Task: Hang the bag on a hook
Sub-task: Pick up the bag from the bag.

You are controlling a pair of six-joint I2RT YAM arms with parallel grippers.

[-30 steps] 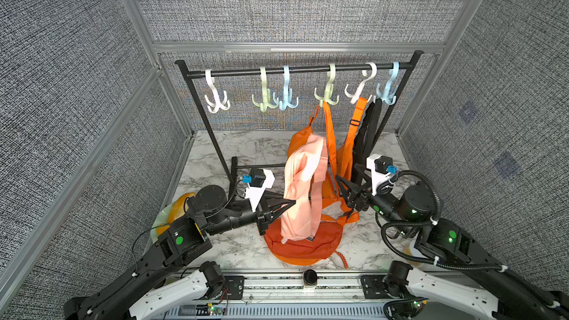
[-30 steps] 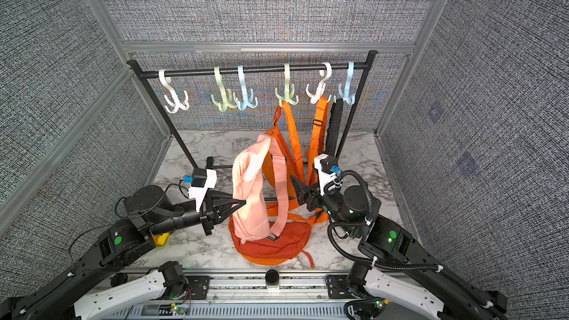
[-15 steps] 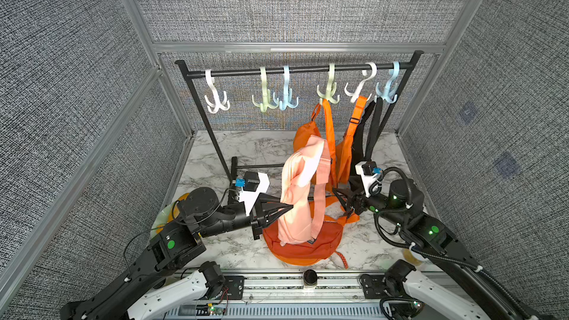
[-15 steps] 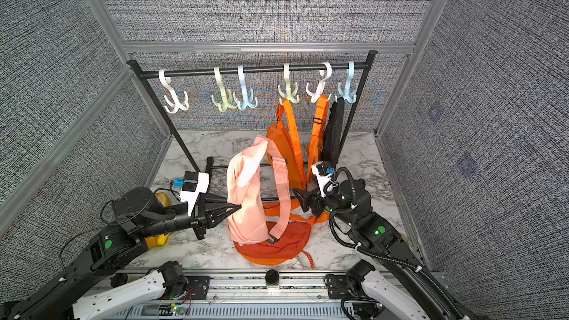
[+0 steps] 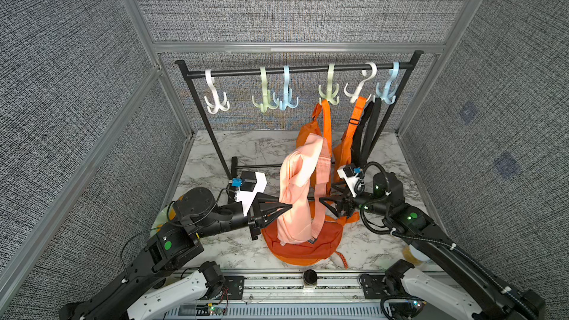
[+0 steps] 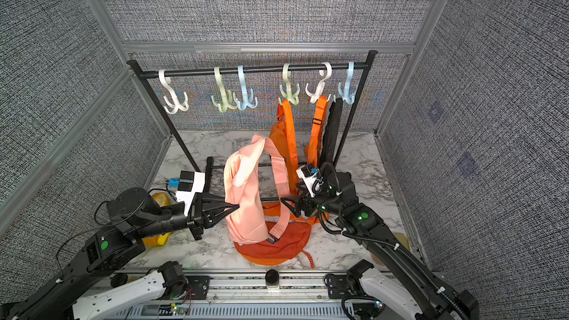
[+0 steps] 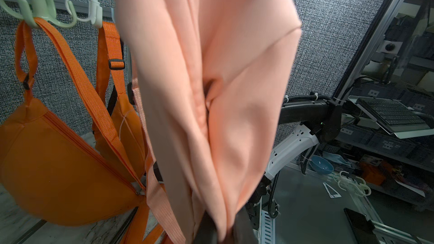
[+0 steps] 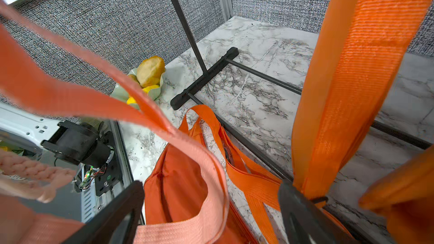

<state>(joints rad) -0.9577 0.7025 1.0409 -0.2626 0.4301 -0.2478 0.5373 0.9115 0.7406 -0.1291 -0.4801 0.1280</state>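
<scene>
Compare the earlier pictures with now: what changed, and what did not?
The right gripper moved in toward the strap of the pink bag, jaws opening wider around it. The left gripper still pinches that bag; the hung orange bags swung a little but stayed on their hooks.

The peach fabric bag hangs upright and crumpled, its strap looping down, in front of the pale hooks.

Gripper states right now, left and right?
Left gripper: closed on the peach bag, pinching its fabric.
Right gripper: open; peach strap passes between its jaws, ungripped.
</scene>
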